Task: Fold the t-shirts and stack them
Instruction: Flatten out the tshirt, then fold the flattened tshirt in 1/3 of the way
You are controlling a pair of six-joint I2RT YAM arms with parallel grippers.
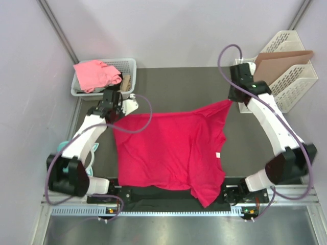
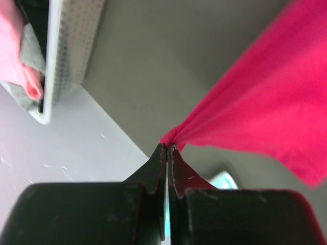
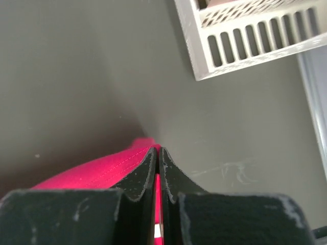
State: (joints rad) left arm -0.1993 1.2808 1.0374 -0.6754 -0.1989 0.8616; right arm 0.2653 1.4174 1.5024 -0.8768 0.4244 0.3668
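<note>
The crimson-red t-shirt (image 1: 168, 150) hangs spread between my two grippers over the dark table, its lower part draping over the near edge. My left gripper (image 1: 116, 115) is shut on the shirt's left corner, seen pinched at the tips in the left wrist view (image 2: 167, 145). My right gripper (image 1: 233, 100) is shut on the shirt's right corner; the red hem (image 3: 102, 171) runs into the closed jaws (image 3: 157, 149). The salmon-pink t-shirt (image 1: 94, 74) lies bunched in the basket at the back left, also in the left wrist view (image 2: 18, 56).
A white basket (image 1: 127, 64) stands at the back left. White file racks (image 1: 291, 76) holding a brown cardboard sheet (image 1: 281, 57) stand at the back right. Something teal (image 1: 62, 147) lies by the left arm. Purple cables loop from both arms.
</note>
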